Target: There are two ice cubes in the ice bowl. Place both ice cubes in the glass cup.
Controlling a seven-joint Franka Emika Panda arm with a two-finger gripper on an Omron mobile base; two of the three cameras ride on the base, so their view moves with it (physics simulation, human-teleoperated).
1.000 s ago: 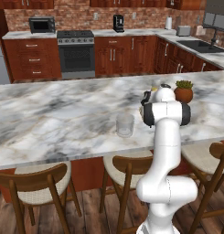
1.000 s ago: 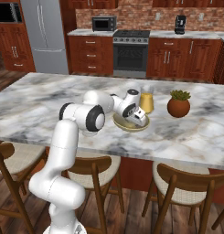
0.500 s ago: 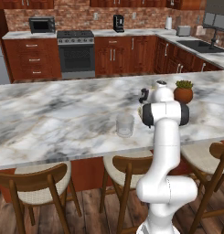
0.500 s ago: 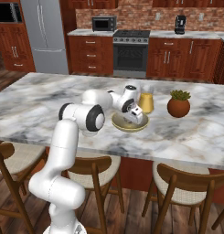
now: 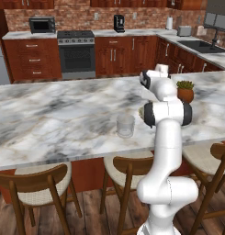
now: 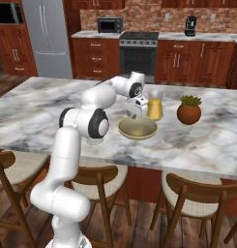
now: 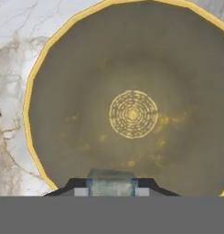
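I am a white arm (image 5: 168,151) built of smooth, rounded, glossy tube segments. A bulbous white pedestal carries me at the bottom, swelling into a fat rounded shoulder. Where my segments meet, dark charcoal bands and black round caps mark the joints; the widest dark ring sits around my elbow (image 6: 93,124). My hand (image 6: 137,103) is a small white boxy block below a dark-faced wrist disc. My finger tips (image 7: 81,192) are small, dark, with pale grey pads.

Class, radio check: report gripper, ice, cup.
Gripper shut on ice cube, above ice bowl. Glass cup apart, upright. Nothing between them.
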